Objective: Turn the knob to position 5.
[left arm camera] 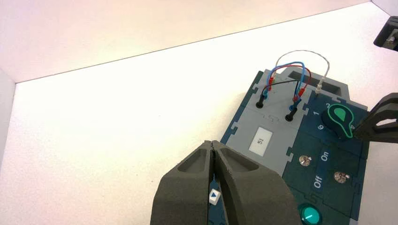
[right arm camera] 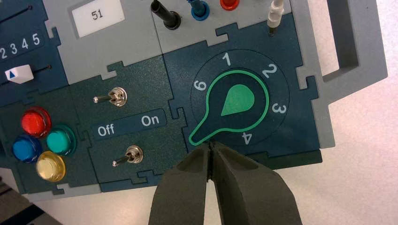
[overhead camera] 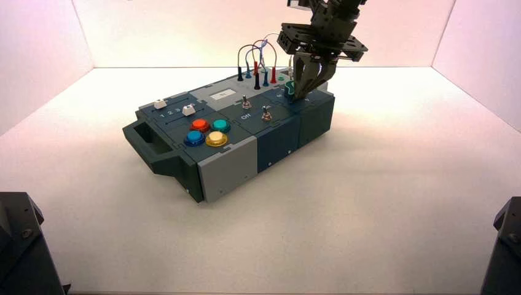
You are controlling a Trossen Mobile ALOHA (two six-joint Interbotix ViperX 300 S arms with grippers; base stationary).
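The dark green knob (right arm camera: 238, 101) sits in its numbered dial at the box's far right corner (overhead camera: 289, 86). Its pointer lobe lies between the marks 4 and 6; no numeral 5 shows there. My right gripper (right arm camera: 210, 144) is shut and empty, fingertips right beside the tip of the pointer lobe; in the high view it (overhead camera: 301, 94) reaches down onto that corner. It also shows at the edge of the left wrist view (left arm camera: 381, 124) next to the knob (left arm camera: 340, 120). My left gripper (left arm camera: 213, 143) is shut and empty, raised in front of the box, outside the high view.
Two metal toggle switches (right arm camera: 117, 97) (right arm camera: 130, 155) flank the Off/On label. Red, blue, teal and yellow push buttons (right arm camera: 42, 143) cluster beyond them. A white slider handle (right arm camera: 19, 74), a display reading 51 (right arm camera: 97, 16) and plugged wires (overhead camera: 258, 58) stand nearby.
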